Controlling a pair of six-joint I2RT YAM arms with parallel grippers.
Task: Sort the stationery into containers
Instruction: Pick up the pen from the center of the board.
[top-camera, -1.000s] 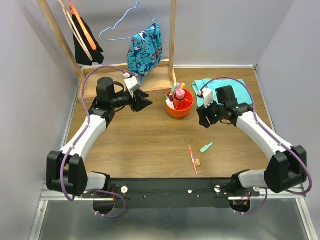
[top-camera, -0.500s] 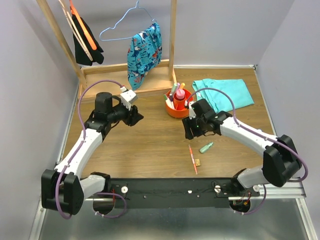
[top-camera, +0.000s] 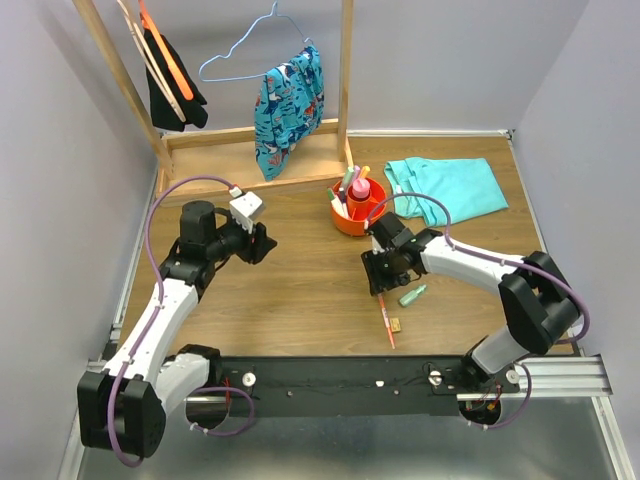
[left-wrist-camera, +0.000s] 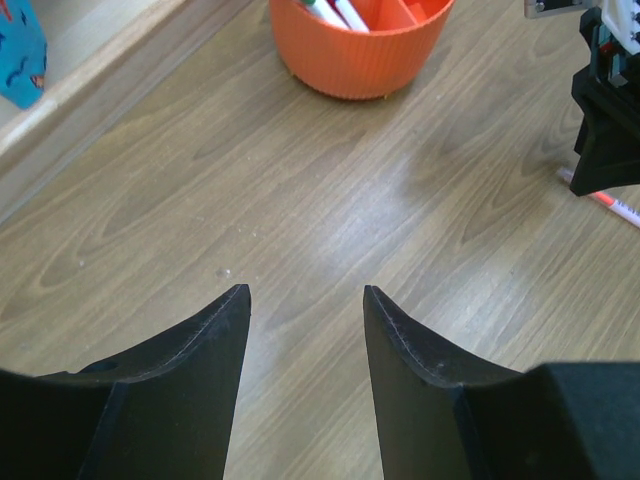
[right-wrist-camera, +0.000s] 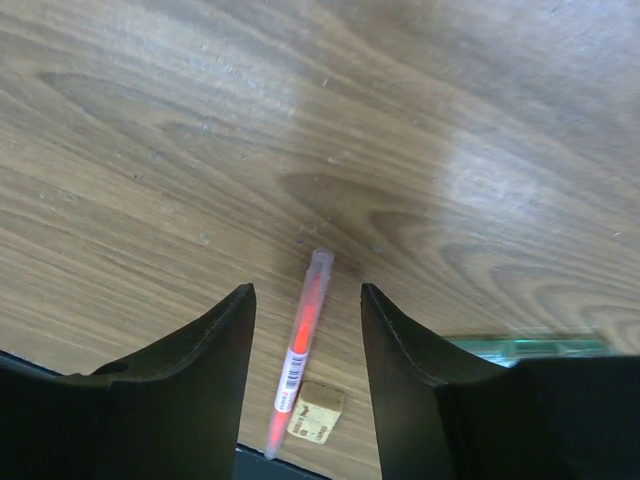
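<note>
The bowl (top-camera: 362, 226) holds most; pen (right-wrist-camera: 298, 350), highlighter (right-wrist-camera: 530, 347) and, I think, an eraser (right-wrist-camera: 318, 412) wait on the table (top-camera: 300, 270). My right claw (right-wrist-camera: 305, 292) hangs half-open and empty over the pen.

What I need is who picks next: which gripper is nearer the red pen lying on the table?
Right. The right gripper hangs over the red pen's far end, the pen lined up between its jaws; the left gripper is far off to the left.

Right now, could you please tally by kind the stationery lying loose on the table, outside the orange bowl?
Orange pen: 1
Green highlighter: 1
Tan eraser: 1
Total: 3
</note>
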